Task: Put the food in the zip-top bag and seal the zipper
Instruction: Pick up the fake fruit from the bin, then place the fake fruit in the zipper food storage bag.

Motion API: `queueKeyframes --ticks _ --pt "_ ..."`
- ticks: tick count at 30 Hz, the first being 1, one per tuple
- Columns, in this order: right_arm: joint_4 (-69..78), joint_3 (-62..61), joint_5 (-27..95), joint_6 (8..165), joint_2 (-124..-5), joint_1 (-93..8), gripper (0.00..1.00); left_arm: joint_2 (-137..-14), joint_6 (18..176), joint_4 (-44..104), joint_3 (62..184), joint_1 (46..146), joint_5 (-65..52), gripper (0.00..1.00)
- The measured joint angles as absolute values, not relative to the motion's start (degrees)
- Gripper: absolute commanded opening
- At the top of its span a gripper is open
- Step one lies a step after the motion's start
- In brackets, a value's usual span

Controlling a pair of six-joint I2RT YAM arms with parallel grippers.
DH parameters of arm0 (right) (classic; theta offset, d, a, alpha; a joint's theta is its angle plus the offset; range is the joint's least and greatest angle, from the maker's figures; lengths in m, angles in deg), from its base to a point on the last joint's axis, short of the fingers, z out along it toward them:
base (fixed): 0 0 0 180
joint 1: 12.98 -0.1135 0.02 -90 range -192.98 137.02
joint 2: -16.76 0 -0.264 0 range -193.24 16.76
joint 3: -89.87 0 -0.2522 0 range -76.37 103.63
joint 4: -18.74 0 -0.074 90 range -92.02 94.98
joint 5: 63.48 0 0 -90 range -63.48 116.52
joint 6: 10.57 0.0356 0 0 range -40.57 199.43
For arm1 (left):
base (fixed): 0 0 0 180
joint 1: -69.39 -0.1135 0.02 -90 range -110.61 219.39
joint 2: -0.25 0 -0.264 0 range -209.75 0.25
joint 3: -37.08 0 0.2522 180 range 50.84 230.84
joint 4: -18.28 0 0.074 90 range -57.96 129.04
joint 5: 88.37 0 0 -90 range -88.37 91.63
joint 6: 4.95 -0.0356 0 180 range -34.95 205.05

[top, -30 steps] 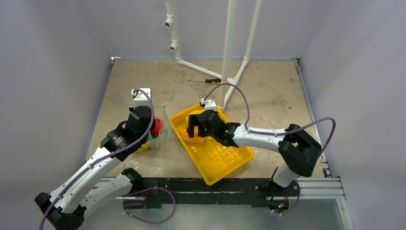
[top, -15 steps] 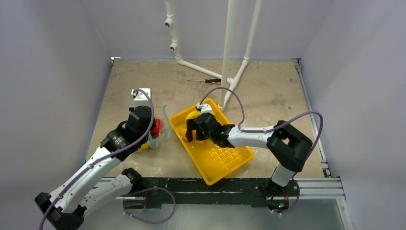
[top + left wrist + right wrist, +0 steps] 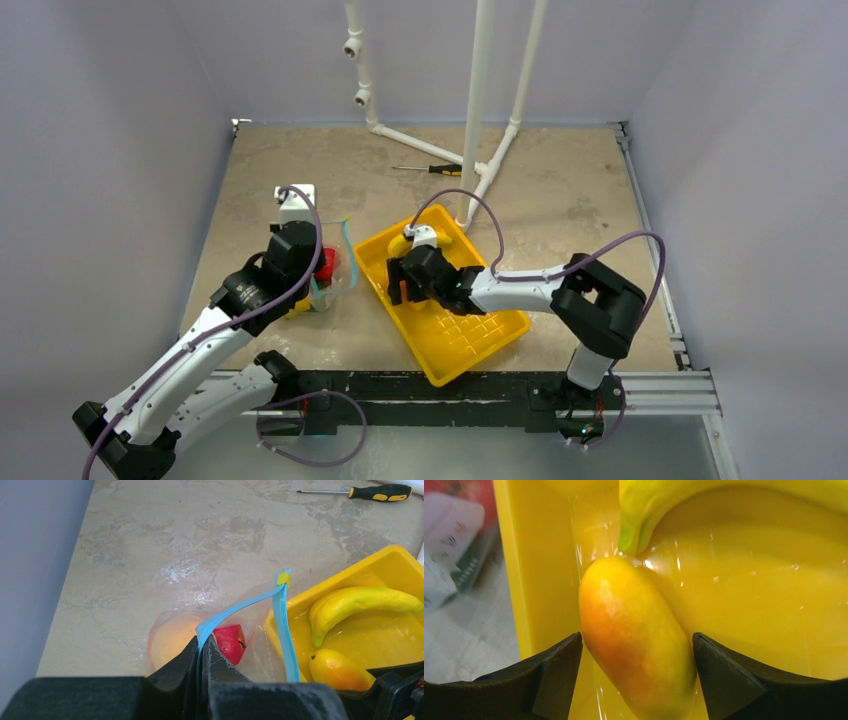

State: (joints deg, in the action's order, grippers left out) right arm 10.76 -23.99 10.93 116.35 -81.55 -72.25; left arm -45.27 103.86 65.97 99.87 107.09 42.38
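Step in hand looks like grabbing the mango (image 3: 636,635) out of the yellow tray (image 3: 470,330). The right gripper (image 3: 638,672) is spread wide with a finger either side of it, and nothing is gripped yet. Best bet imo: close across the fat middle rather than the tapered end, since smooth plastic like that will probably squirt out. The banana (image 3: 644,510) tip touches the mango at its 12 o'clock, so a straight-up lift should avoid dragging it along.

The left gripper (image 3: 202,652) is pinched tight on the zipper (image 3: 240,606), holding the zip-top bag (image 3: 257,617) mouth up, just beside the tray at its 9 o'clock in the top view.

The left wrist view shows what the overhead barely does: a red apple (image 3: 230,642) and a peach-coloured fruit (image 3: 170,642) already inside, and how narrow that opening is. Only the right wrist view shows how the fingers straddle the mango.
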Motion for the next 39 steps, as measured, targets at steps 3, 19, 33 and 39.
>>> queueKeyframes --ticks 3,19,33,39 --pt "8.66 -23.99 10.47 116.53 -82.22 -73.73 0.83 -45.29 103.86 65.97 99.87 107.09 42.34 0.00" --pt "4.49 -22.48 5.66 118.52 -81.96 -74.96 0.30 -45.27 103.86 65.97 99.87 107.09 42.32 0.00" --pt "-1.31 -19.90 1.35 120.35 -72.74 -77.06 0.25 -45.27 103.86 65.97 99.85 107.09 42.27 0.00" --pt "-0.67 -19.46 2.05 119.04 -68.78 -78.17 0.25 -45.27 103.86 65.97 99.85 107.09 42.27 0.00"
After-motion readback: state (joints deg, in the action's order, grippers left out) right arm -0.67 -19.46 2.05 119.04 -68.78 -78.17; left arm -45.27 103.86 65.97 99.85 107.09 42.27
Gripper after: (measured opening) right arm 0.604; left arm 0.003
